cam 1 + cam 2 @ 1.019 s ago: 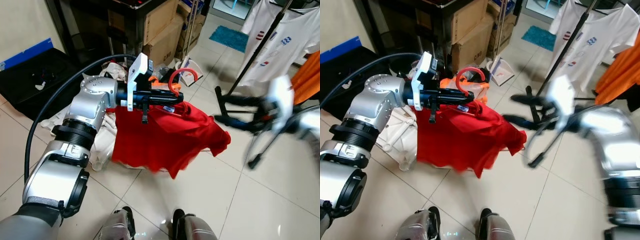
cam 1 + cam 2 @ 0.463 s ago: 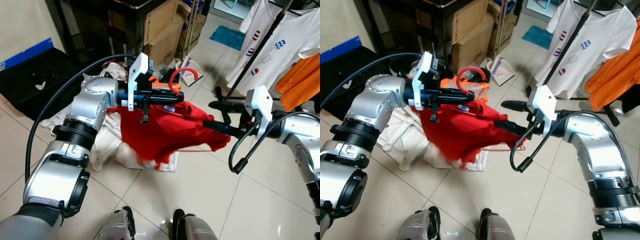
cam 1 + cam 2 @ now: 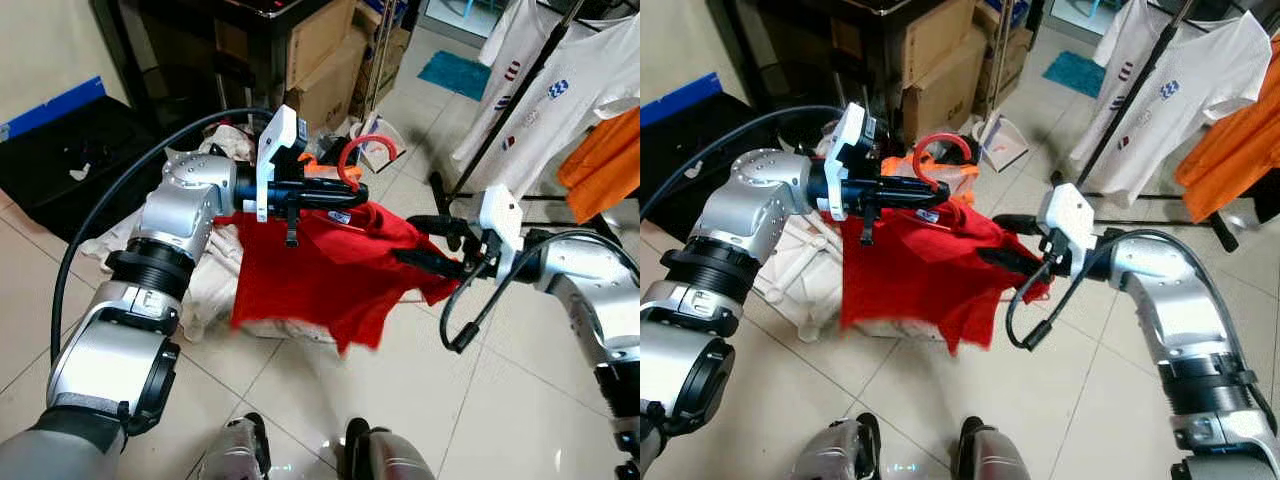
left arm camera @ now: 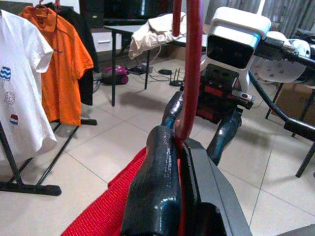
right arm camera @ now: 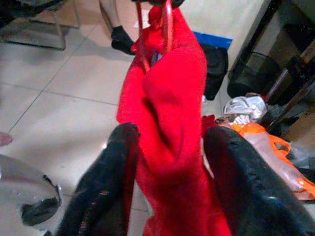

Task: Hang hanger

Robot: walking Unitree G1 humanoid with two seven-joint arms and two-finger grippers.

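Left eye view shows the left gripper (image 3: 345, 193) held out in front of the robot, clenched on a red hanger (image 3: 352, 160) just below its curved hook. A red shirt (image 3: 320, 270) hangs from the hanger, well above the tiled floor (image 3: 480, 400). In the left wrist view the two black fingers (image 4: 157, 182) press together on the red hanger's stem, which rises straight up between them.

The right gripper (image 3: 425, 240) reaches in from the right at the shirt's shoulder, its fingers spread apart. In the right wrist view the red cloth bunches between the two parted fingers (image 5: 110, 172), which sit on either side of it without pinching it.

Behind the shirt a pile of pale laundry (image 3: 200, 270) lies on the floor, with cardboard boxes (image 3: 320, 60) further back. To the right, a white T-shirt (image 3: 560, 90) and an orange shirt (image 3: 600, 165) hang on a clothes rack (image 3: 500, 115), well apart from the red hanger.
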